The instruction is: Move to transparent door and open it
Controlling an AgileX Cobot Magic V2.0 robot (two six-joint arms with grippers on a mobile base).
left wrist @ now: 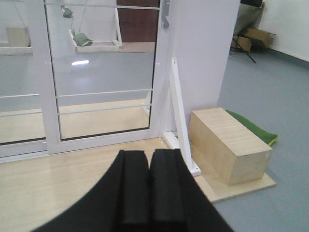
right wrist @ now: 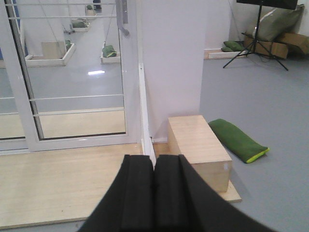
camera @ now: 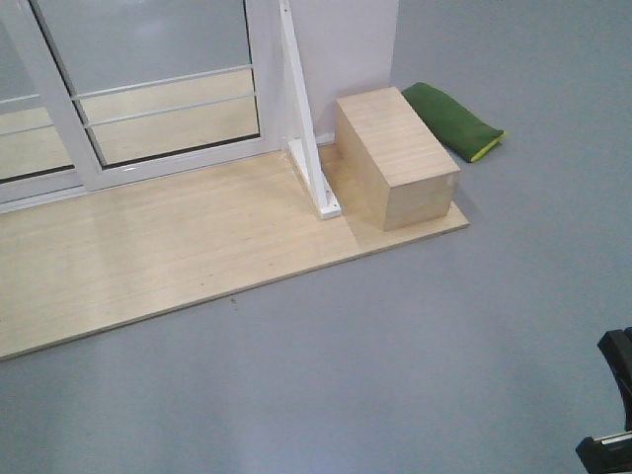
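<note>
The transparent door (left wrist: 104, 67) stands ahead, a clear glass panel in a white frame with thin white horizontal bars. Its silver-grey handle (left wrist: 165, 14) is on the right stile, high in the left wrist view. The right wrist view shows the door (right wrist: 77, 72) and its handle (right wrist: 124, 19) too. Only the door's lower part (camera: 168, 89) shows in the front view, at the top left. My left gripper (left wrist: 149, 153) and my right gripper (right wrist: 154, 157) are both shut on nothing, some way short of the door and below the handle.
A pale wooden platform (camera: 178, 257) lies before the door on the grey floor. A white slanted brace (camera: 301, 118) and a wooden box (camera: 395, 158) stand at its right end by a white wall. A green bag (camera: 454, 118) lies beyond. A second glass panel (left wrist: 19, 72) is further left.
</note>
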